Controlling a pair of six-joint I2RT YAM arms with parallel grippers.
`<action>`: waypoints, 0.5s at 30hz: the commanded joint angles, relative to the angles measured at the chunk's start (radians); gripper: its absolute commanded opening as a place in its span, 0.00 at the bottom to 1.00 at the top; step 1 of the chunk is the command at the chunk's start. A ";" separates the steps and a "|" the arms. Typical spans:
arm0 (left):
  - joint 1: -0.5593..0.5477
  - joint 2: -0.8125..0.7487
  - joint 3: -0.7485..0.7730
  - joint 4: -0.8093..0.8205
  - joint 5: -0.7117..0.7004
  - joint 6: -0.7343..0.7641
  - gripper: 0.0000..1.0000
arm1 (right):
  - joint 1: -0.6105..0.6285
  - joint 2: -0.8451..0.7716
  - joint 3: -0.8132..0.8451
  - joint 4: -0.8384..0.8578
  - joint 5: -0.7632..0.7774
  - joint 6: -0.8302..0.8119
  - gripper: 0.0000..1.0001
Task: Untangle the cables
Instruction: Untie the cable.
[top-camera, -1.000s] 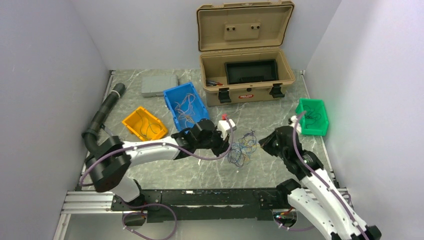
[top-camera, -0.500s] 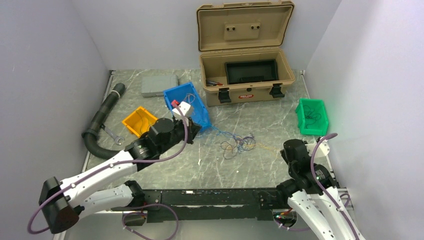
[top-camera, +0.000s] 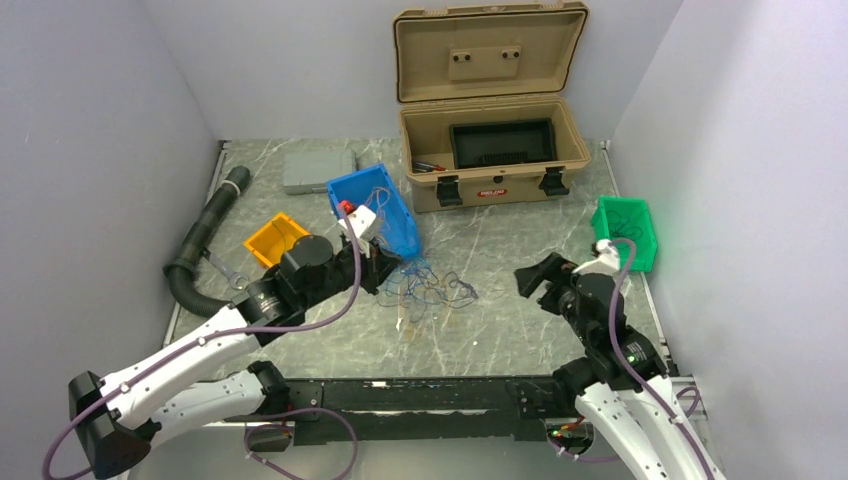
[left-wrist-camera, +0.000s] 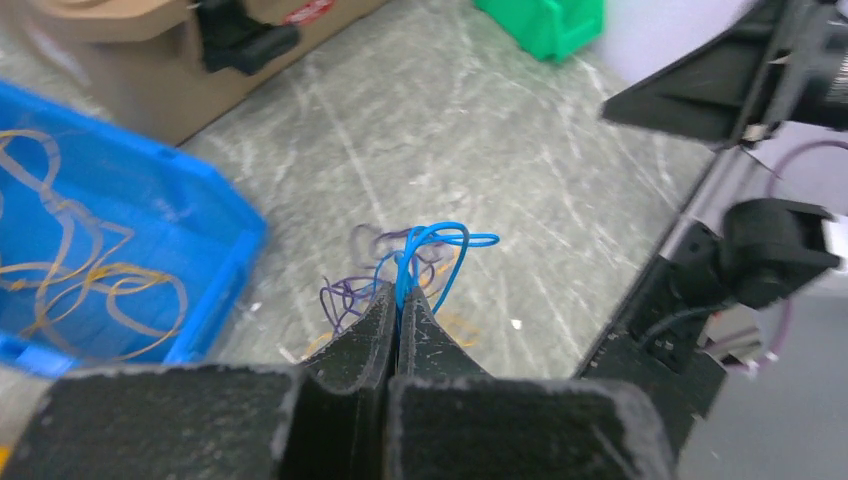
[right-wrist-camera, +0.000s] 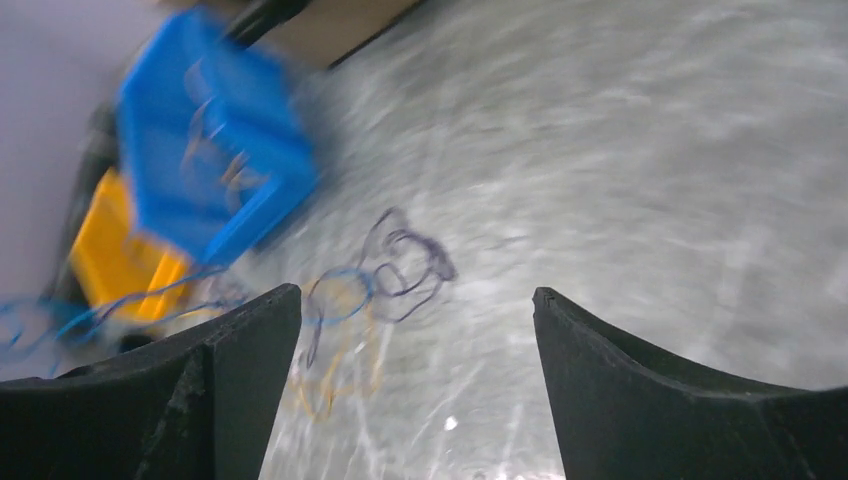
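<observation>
Right arm has swung back in toward the middle since half a second ago, jaws now spread, and the tangle has slid toward 9 o'clock, up near the bin. We see the left gripper (left-wrist-camera: 398, 310) fully closed, pinching one blue strand (left-wrist-camera: 436, 240) that loops out past the fingertips. The right gripper (right-wrist-camera: 415, 296) is wide open with nothing between its fingers. In the top view the cables (top-camera: 432, 287) lie on the table at about 4 o'clock from the left gripper, just beside it, and at 9 o'clock from the right gripper, well apart from it. The heap's long axis runs roughly 9-to-3, its 9 o'clock end just beside the blue bin (top-camera: 403, 212). The left arm is nearer; we judge the right must reach toward 9 o'clock to take a free loop. The right wrist view is motion-blurred, so we cannot separate strands or crossings there. Yellow and orange wires are faint, and the top view hides the pinch point under the left wrist.
</observation>
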 joint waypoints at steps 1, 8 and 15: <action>0.001 0.061 0.113 0.051 0.234 0.047 0.00 | 0.002 0.056 -0.052 0.353 -0.574 -0.279 0.87; -0.001 0.077 0.183 0.006 0.301 0.062 0.00 | 0.049 0.166 -0.127 0.542 -0.773 -0.331 0.89; -0.001 0.086 0.230 -0.010 0.397 0.051 0.00 | 0.150 0.243 -0.152 0.676 -0.816 -0.344 1.00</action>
